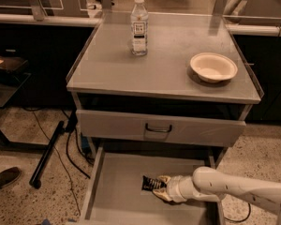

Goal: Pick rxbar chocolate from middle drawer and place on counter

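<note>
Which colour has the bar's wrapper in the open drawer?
The rxbar chocolate is dark brown-black, camera view; the gripper sits at its end.

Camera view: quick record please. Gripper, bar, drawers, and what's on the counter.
gripper: down inside the middle drawer, at the bar's right end; arm reaches in from the right
bar: dark wrapper, lying on the drawer floor, right of centre
middle drawer: pulled open; only the bar and gripper inside
top drawer: grey front with dark handle, above the middle drawer
counter: holds bottle and bowl, no bar yet
bottle: upright, rear centre
bowl: pale, right side, apart from the bottle
</note>
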`<state>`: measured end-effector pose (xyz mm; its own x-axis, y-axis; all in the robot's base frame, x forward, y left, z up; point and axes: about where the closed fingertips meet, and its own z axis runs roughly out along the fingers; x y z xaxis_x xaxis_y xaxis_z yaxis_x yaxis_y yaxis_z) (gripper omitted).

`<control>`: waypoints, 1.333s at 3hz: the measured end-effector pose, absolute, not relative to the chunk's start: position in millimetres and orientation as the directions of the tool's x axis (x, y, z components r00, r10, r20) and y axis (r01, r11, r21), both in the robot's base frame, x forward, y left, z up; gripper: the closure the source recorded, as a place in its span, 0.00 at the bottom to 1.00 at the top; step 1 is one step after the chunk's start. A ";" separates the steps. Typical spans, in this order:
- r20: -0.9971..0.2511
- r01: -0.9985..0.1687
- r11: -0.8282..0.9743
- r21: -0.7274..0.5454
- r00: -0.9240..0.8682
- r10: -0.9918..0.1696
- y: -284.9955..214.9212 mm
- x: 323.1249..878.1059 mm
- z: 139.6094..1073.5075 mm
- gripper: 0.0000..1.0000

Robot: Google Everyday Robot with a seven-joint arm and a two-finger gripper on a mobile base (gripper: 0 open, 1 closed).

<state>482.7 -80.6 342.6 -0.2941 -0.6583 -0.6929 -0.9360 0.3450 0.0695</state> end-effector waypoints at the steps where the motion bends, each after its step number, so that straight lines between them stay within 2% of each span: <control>1: -0.693 -0.936 0.345 0.070 -0.294 -0.658 -80.6 482.7 345.6 1.00; 4: -0.728 -0.912 0.410 0.004 -0.284 -0.624 -72.4 496.5 402.7 1.00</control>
